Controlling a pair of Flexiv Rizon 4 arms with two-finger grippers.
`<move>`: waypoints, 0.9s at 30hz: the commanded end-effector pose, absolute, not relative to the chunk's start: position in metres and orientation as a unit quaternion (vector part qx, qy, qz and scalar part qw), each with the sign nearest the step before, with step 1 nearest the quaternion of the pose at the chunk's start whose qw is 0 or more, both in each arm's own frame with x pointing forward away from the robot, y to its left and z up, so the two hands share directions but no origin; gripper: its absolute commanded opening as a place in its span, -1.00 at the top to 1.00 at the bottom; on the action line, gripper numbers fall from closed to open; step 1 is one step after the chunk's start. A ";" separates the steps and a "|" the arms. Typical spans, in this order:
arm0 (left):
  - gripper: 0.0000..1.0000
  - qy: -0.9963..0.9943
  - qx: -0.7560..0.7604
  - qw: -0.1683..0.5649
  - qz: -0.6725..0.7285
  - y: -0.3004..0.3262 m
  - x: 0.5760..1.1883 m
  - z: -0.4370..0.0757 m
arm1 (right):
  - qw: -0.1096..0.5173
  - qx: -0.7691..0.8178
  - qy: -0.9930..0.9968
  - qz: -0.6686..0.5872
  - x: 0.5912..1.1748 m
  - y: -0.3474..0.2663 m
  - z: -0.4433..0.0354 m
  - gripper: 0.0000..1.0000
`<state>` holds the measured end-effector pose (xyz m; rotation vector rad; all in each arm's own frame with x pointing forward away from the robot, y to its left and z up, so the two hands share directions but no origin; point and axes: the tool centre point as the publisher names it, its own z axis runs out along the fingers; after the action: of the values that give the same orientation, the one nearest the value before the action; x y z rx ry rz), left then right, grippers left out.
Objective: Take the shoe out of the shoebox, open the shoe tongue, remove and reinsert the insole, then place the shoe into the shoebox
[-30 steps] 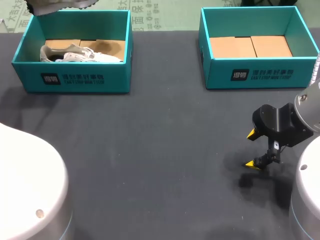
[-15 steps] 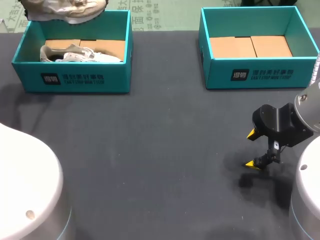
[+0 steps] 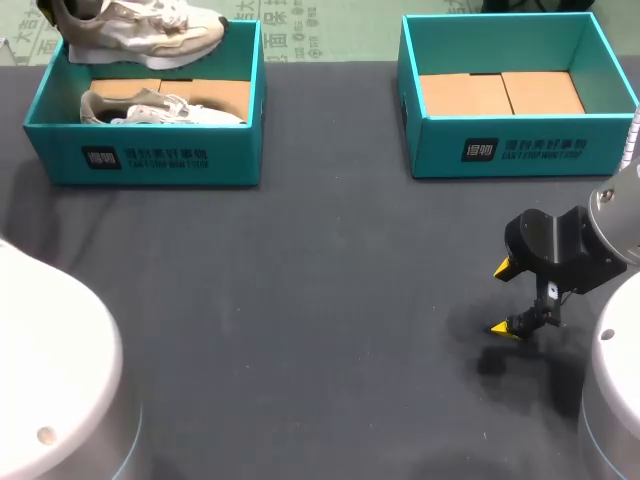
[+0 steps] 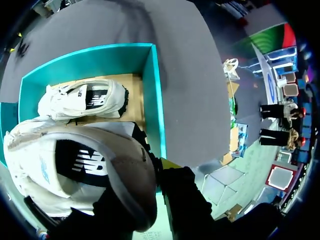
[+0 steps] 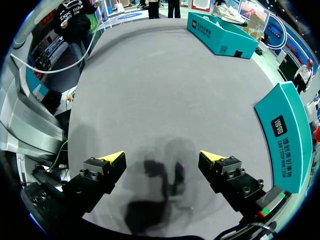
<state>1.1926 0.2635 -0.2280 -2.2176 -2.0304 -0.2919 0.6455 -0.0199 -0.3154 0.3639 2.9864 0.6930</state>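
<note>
A white and beige shoe (image 3: 140, 28) hangs in the air over the back edge of the left teal shoebox (image 3: 150, 160). My left gripper (image 4: 155, 167) is shut on its heel collar; in the left wrist view the shoe (image 4: 75, 170) fills the space beside the fingers. A second white shoe (image 3: 160, 108) lies on its side in that box, under the held one (image 4: 82, 100). My right gripper (image 3: 505, 298) stands open a little above the table near its right front, nothing between its fingers (image 5: 161, 157).
A second teal shoebox (image 3: 500, 150) stands at the back right, holding only its cardboard floor; it lies beyond my right gripper (image 5: 287, 135). The dark table (image 3: 320, 300) spreads between the boxes and me. My arms' white bodies fill the front corners.
The held shoe has come further into the head view, moving down above the left box. The right arm has stayed still.
</note>
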 end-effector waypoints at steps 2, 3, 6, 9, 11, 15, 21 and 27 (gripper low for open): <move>1.00 -0.676 -0.726 0.081 -0.094 0.260 1.204 -0.242 | 0.029 0.118 0.967 0.224 0.644 -0.020 -0.315 -1.00; 1.00 -0.677 -0.726 0.083 -0.094 0.260 1.204 -0.244 | 0.029 0.118 0.967 0.224 0.644 -0.020 -0.315 -1.00; 1.00 -0.677 -0.725 0.091 -0.092 0.259 1.202 -0.252 | 0.029 0.118 0.967 0.224 0.644 -0.020 -0.315 -1.00; 1.00 -0.680 -0.720 0.098 -0.094 0.256 1.201 -0.261 | 0.029 0.118 0.967 0.224 0.644 -0.020 -0.315 -1.00; 1.00 -0.685 -0.715 0.102 -0.095 0.253 1.203 -0.269 | 0.029 0.118 0.967 0.224 0.644 -0.020 -0.315 -1.00; 1.00 -0.693 -0.706 0.108 -0.094 0.250 1.205 -0.278 | 0.029 0.118 0.967 0.224 0.644 -0.020 -0.315 -1.00; 1.00 -0.698 -0.703 0.106 -0.092 0.247 1.208 -0.286 | 0.029 0.118 0.967 0.224 0.644 -0.020 -0.315 -1.00; 1.00 -0.699 -0.701 0.104 -0.099 0.242 1.213 -0.292 | 0.029 0.118 0.967 0.224 0.644 -0.020 -0.315 -1.00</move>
<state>1.2073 0.2440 -0.2880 -2.0717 -2.0630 -0.2952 0.6455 -0.0199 -0.3154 0.3637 2.9864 0.6930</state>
